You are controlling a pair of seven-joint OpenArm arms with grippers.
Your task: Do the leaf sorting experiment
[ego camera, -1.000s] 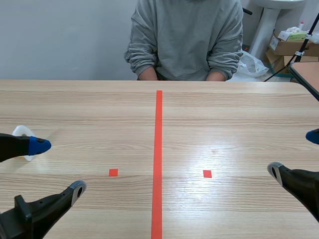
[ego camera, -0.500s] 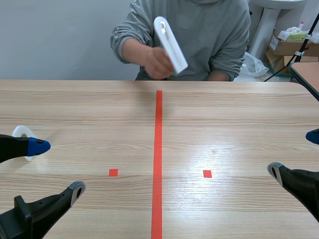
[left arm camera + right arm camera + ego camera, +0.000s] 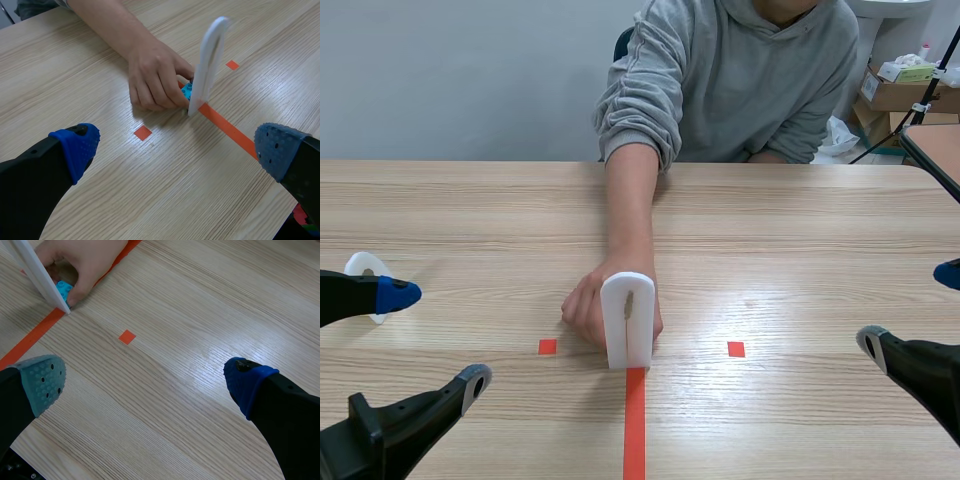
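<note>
Hand [image 3: 588, 308] brought white stand [image 3: 627, 320] down, between left tool [image 3: 438, 336] and right tool [image 3: 911, 307], both wide.

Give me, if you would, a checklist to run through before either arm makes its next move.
1. Person's hand clear of the white panel: not ok, it is at the base.
2. Panel upright on the orange-red centre line: ok.
3. Left end effector open, apart from the panel: ok.
4. Right end effector open, apart from the panel: ok.
5. Brownish strip on the panel's face is a leaf: cannot tell.
</note>
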